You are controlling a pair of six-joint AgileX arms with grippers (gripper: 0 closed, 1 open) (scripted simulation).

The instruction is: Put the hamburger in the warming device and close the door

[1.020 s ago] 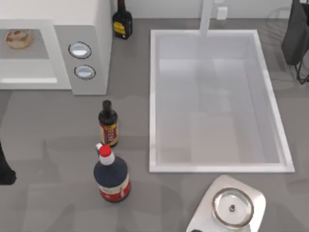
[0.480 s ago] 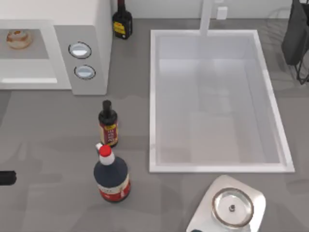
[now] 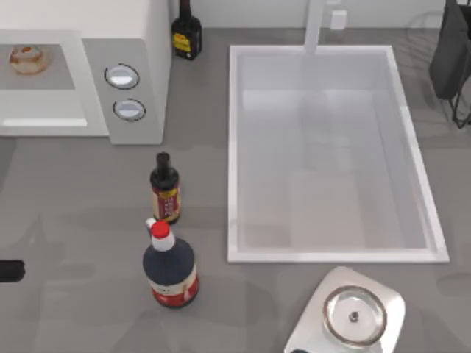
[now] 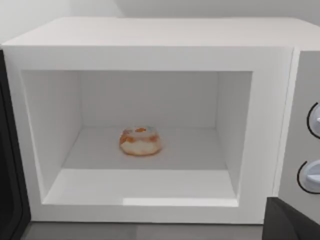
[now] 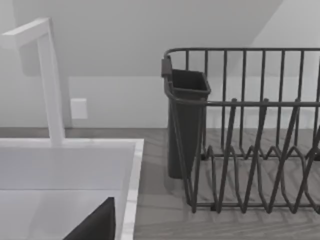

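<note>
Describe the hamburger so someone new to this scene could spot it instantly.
Find the big white microwave at the table's far left corner. Its cavity stands open, and the hamburger sits alone on the white floor inside: a small round tan-and-reddish bun, the only coloured thing there.

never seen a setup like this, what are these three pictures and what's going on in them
It is a simulated two-armed AgileX robot at a kitchen counter. One camera looks down from above: the microwave sits at the left, the sink in the middle, three dark bottles between them. The other cameras ride on the wrists. The left one looks into the open microwave, where the hamburger lies on the floor. The right one faces a dish rack and the faucet. Neither camera shows anything held.
</note>
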